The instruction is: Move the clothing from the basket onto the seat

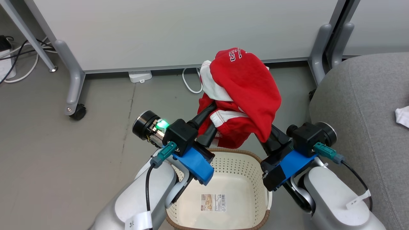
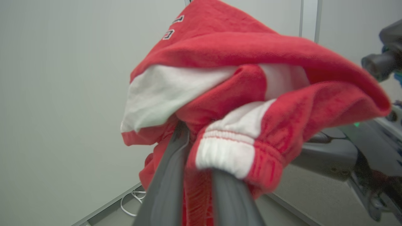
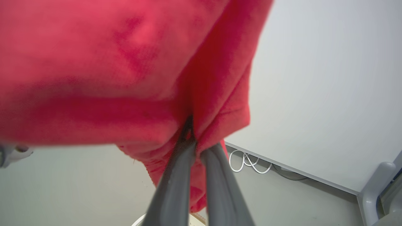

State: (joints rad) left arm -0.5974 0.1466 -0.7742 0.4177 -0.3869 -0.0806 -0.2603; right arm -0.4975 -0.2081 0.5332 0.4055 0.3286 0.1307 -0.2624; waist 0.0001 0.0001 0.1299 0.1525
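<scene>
The red clothing (image 1: 246,86), with white trim and white lettering, hangs bunched in the air above the basket. My left gripper (image 1: 211,117) is shut on its left side, near a white elastic cuff (image 2: 224,153). My right gripper (image 1: 270,135) is shut on a red fold at its right side, its fingertips buried in the cloth (image 3: 201,94). The cream basket (image 1: 252,174) with the brown rim sits below between my forearms, showing a bare bottom with a barcode label (image 1: 213,203). The grey seat (image 1: 361,105) lies to the right.
A white partition (image 1: 179,28) on grey legs with castors (image 1: 78,111) stands behind the clothing. Cables (image 1: 190,81) and a white plug box (image 1: 140,76) lie on the grey floor. A small white cloth (image 1: 403,116) rests on the seat's right edge.
</scene>
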